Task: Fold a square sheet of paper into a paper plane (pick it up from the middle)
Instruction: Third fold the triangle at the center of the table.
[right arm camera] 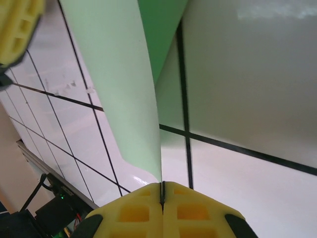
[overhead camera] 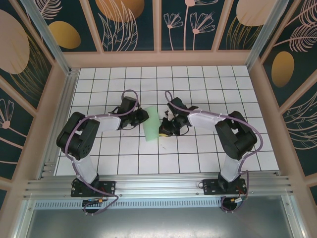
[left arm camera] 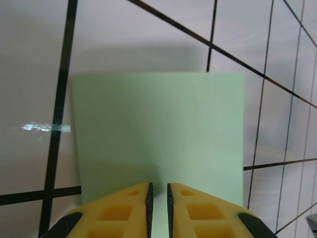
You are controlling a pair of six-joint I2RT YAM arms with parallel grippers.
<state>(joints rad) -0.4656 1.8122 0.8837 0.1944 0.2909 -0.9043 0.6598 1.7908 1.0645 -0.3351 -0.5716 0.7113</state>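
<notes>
Paper: I saw the sheet of paper (overhead camera: 151, 124) at centre frame in the top view, curled up between both arms.
Right gripper (right arm camera: 162, 186): clamped on the sheet's edge.
Left gripper (left arm camera: 158, 191): jaws a sliver apart at the sheet's near edge; I couldn't tell whether it pinched.
Fold: I judged the edges needed matching before creasing against the table (overhead camera: 129, 163).

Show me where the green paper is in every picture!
Top external: green paper in the middle, between the two arms.
Left wrist: green paper in the centre, a big square.
Right wrist: green paper as a tall strip, upper left.
Shared landmark: the black-gridded white table.
</notes>
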